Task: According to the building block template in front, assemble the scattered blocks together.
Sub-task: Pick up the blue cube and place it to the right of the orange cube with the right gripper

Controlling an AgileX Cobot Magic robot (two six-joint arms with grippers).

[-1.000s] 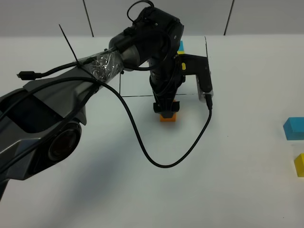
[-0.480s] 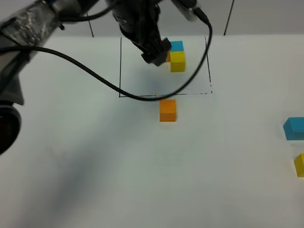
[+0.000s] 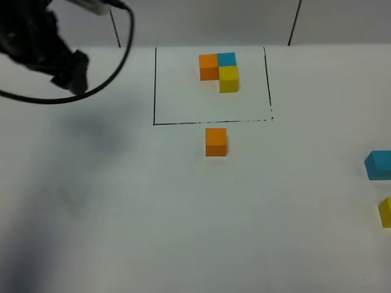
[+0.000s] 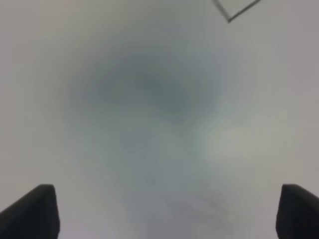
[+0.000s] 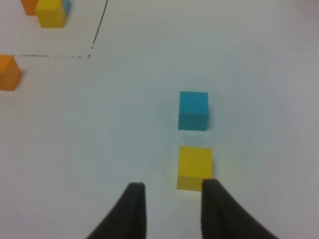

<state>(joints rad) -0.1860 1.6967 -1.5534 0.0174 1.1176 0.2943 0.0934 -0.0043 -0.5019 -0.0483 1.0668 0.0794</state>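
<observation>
A second ago the left arm (image 3: 27, 36) stood low over the orange cube (image 3: 215, 141), with its tool (image 3: 72, 76) right on top of the cube. Then the arm went up and back, over the black frame (image 3: 154, 85). After that it swung off to the far left corner of the counter (image 3: 183, 213), well away from the cube. Its black cable (image 3: 125, 52) went with it. The building block template (image 3: 219, 72), hidden behind the arm before, came into full view. The orange cube was left alone, with nothing touching it.
</observation>
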